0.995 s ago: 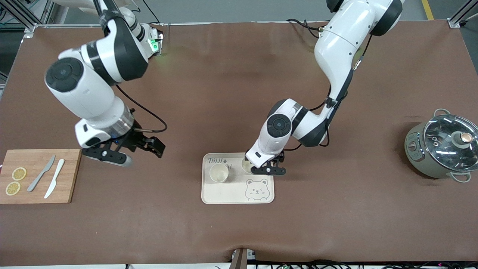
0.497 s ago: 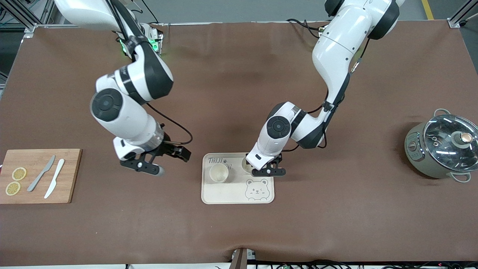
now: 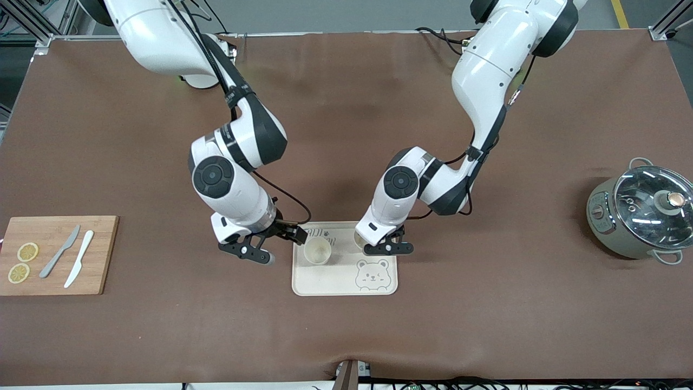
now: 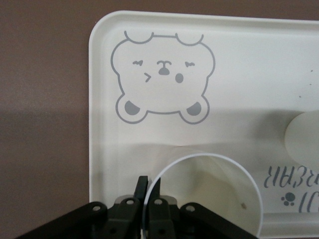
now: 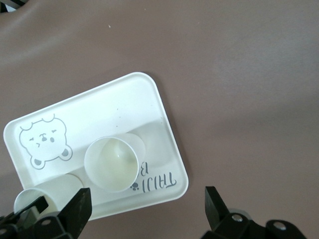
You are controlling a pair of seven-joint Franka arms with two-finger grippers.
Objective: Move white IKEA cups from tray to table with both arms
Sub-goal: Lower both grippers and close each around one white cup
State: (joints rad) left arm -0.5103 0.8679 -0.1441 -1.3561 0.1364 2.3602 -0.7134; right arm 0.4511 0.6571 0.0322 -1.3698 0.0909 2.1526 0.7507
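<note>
1. The tray [image 3: 325,281], cream with a grey bear drawing, lies on the brown table [image 3: 487,325] about midway between the two arms' ends. Both white IKEA cups stand upright on its half farther from the front camera.

2. The cup toward the right arm's end [image 3: 317,252] stands free, mouth up. The right gripper [image 3: 270,246] hangs well above the table just beside the tray's edge, its jaws spread wide and empty. In the right wrist view this cup [image 5: 111,163] lies ahead of the jaws, a little off the line between them, so the judged next move is a short advance over the tray and a descent.

3. The cup toward the left arm's end [image 3: 359,238] is largely hidden under the left gripper [image 3: 387,248]. The left wrist view shows the fingers [image 4: 141,191] pinched together on the rim wall of that cup [image 4: 209,194], one inside and one outside. The grip looks secure but thin; a straight lift is advised.

4. The left arm folds down steeply from its base; the right arm reaches across, wrist tilted toward the tray.
</note>
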